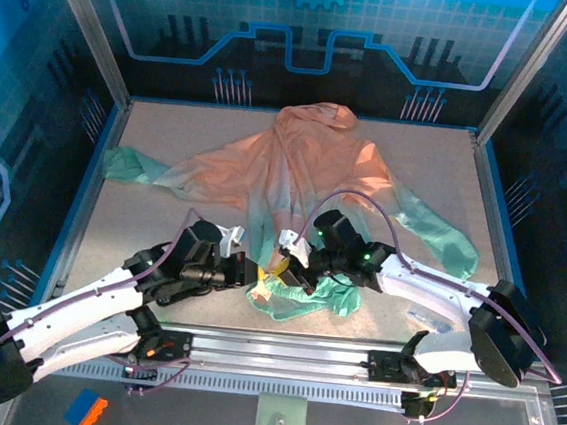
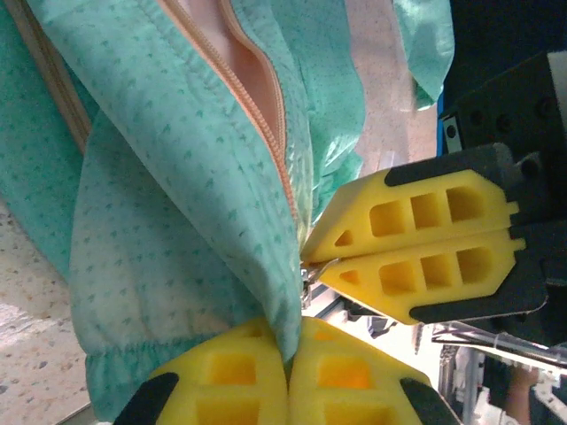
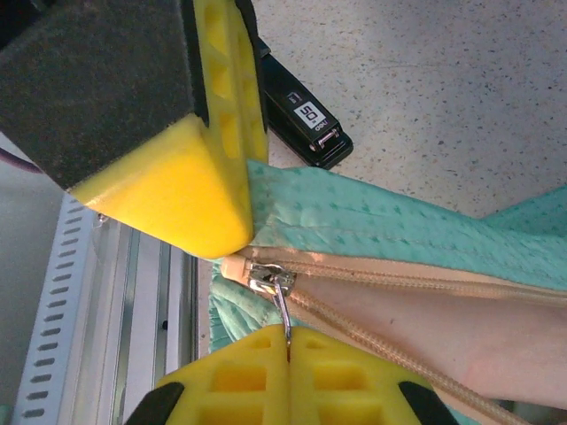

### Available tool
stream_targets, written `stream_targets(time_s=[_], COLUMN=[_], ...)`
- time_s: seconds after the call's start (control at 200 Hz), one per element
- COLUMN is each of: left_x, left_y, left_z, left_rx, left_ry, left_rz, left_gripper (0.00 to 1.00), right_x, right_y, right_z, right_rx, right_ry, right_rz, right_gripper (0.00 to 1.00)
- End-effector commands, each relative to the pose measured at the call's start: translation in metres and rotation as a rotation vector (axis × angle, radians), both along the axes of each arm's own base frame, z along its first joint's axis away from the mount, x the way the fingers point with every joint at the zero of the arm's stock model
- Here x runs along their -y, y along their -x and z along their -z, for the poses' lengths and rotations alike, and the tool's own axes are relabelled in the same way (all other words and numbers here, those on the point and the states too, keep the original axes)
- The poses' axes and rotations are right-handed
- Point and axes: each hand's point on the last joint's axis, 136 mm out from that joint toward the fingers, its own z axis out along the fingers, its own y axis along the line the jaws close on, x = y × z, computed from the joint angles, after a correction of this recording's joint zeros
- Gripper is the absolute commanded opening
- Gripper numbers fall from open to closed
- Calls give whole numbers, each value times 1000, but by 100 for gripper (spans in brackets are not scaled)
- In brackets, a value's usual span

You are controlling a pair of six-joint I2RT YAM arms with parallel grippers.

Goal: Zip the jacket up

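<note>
My left gripper (image 2: 290, 363) clenched on crinkly mint hem of jacket (image 1: 314, 160); my right gripper (image 3: 288, 341) pinches thin metal zipper pull (image 3: 282, 292). Jacket spread on speckled table (image 1: 438, 177), peach hood far, hem near.

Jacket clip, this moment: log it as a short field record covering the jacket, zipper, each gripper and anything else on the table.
jacket: spread on table, green end toward the arms
zipper: open; slider at the green end
left gripper: shut on green fabric beside the slider
right gripper: shut on the slider's pull
other: black camera on left arm by the green edge
</note>
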Motion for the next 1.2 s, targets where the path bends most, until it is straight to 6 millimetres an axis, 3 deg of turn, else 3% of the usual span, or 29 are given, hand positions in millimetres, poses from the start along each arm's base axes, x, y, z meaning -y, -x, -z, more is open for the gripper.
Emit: stream_targets(time_s=[0.0,0.5,0.73,0.755,0.946,1.021,1.061,1.196], left_x=[-3,-19,-20,-19,-16,-13,-11,-7], left_y=[2,15,16,16,16,14,13,12], left_z=[-2,1,-2,-2,-3,-7,-10,-17], left_rx=[20,92,126,128,142,168,187,251], left_ry=[-32,-201,-260,-263,-271,-258,-248,-243], left_rz=[13,139,219,228,261,271,283,332], left_gripper=[0,0,0,0,0,0,0,0], right_x=[1,10,11,6,5,-2,0,-5], right_y=[-10,-22,-18,-22,-24,-17,-7,5], right_z=[-1,8,12,3,-3,-15,-11,-20], right_rx=[-3,-52,-81,-64,-47,-25,-36,-62], right_ry=[22,100,135,119,105,30,4,-76], right_rz=[49,98,62,60,63,4,-29,-92], right_gripper=[0,0,0,0,0,0,0,20])
